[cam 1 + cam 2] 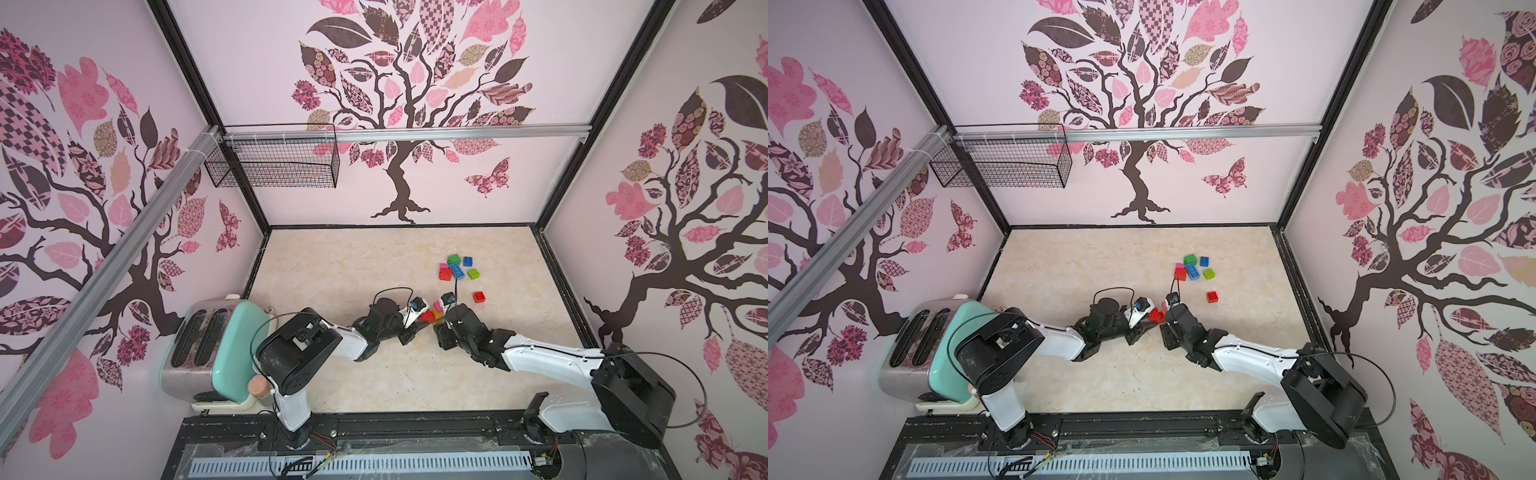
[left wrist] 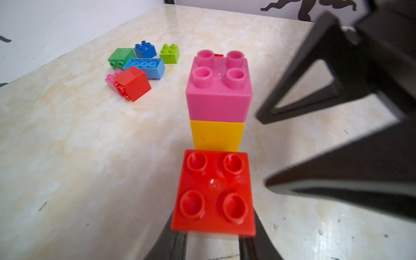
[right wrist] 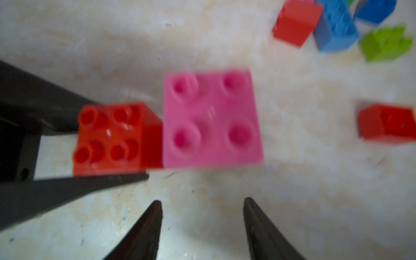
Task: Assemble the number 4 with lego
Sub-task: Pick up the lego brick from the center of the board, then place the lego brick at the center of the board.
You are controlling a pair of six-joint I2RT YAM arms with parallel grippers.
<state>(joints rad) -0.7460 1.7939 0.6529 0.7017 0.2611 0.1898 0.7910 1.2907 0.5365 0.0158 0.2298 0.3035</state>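
A pink lego brick [image 2: 218, 90] sits on a yellow one [image 2: 217, 135], forming a short stack on the table. My left gripper [image 2: 212, 236] is shut on a red lego brick [image 2: 213, 191], studs up, held against the stack's side. In both top views this group lies between the two wrists [image 1: 432, 313] [image 1: 1158, 313]. My right gripper [image 3: 202, 200] is open and empty, its fingers [image 2: 315, 94] just beside the pink brick [image 3: 211, 119]. Several loose lego bricks [image 1: 455, 268] lie farther back, and a single red brick [image 1: 479, 296] lies to their right.
A mint and chrome toaster [image 1: 216, 353] stands at the table's left front, with a cork [image 1: 257, 386] by it. A black wire basket [image 1: 274, 162] hangs on the back rail. Patterned walls close in the table on three sides.
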